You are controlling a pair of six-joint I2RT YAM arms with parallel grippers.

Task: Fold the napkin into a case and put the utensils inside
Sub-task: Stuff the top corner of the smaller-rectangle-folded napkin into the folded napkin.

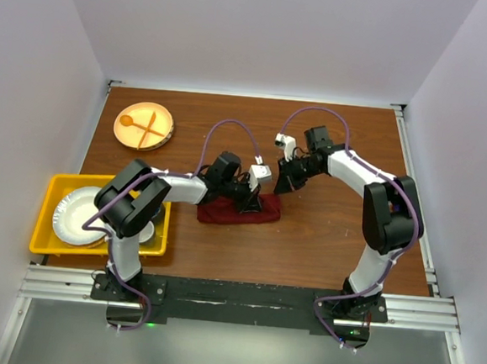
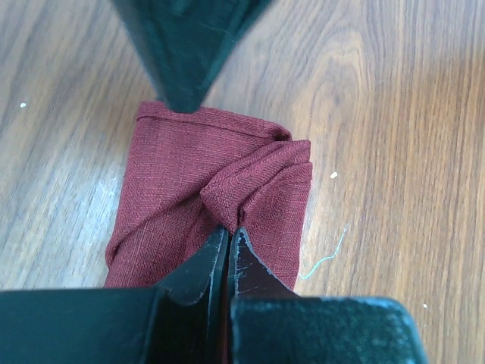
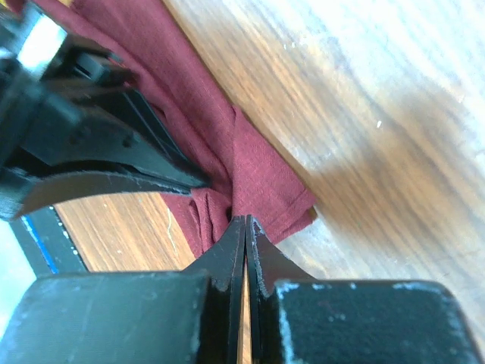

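Folding step: the maroon napkin (image 2: 189,178), mid-table (image 1: 332,239), is pinched at a pleat by the left gripper (image 2: 229,229), while the right gripper (image 3: 244,220) is closed at its edge; next, the 2 likely must flatten it.

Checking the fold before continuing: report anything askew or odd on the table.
The dark red cloth napkin is bunched into a rumpled ridge where the left gripper pinches it, not lying flat. A loose pale thread lies on the wooden table beside it.
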